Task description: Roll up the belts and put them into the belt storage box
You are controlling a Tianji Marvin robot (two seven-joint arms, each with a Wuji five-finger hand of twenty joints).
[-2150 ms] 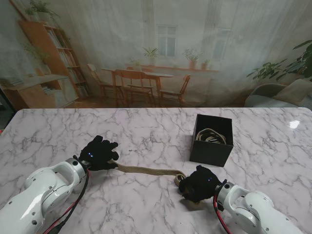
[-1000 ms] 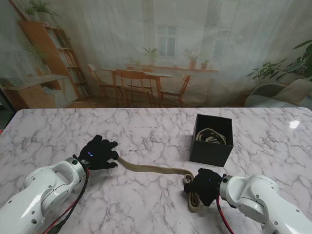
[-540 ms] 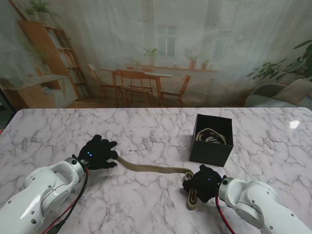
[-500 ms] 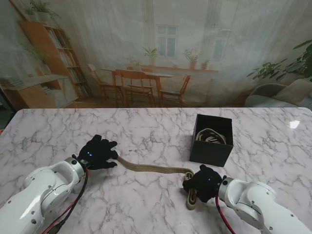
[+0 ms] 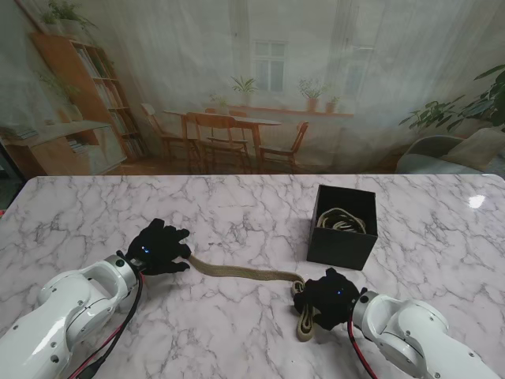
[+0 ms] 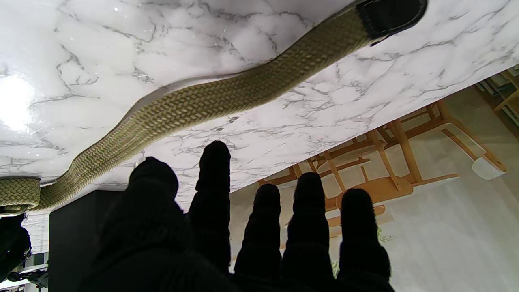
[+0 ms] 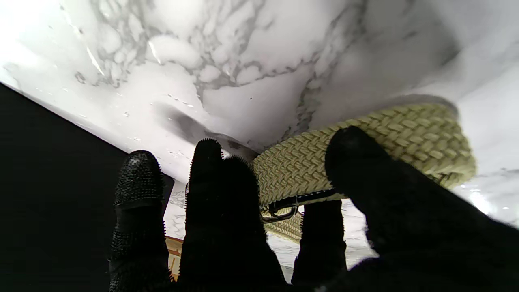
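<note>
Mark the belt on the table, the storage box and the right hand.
belt [image 5: 237,272]: stand view, middle of the flat woven strap.
storage box [image 5: 341,246]: stand view, its black front wall.
right hand [image 5: 327,298]: stand view, back of the glove.

White arms [image 5: 75,304]; black gloved hands [image 5: 158,248]

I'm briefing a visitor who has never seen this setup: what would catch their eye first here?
First, the tan woven belt stretched across the white marble table between two black-gloved hands. The right hand grips its folded buckle end nearer to me, and the left hand rests over the other end. Next, the black belt storage box, just beyond the right hand, with a coiled belt inside.
</note>
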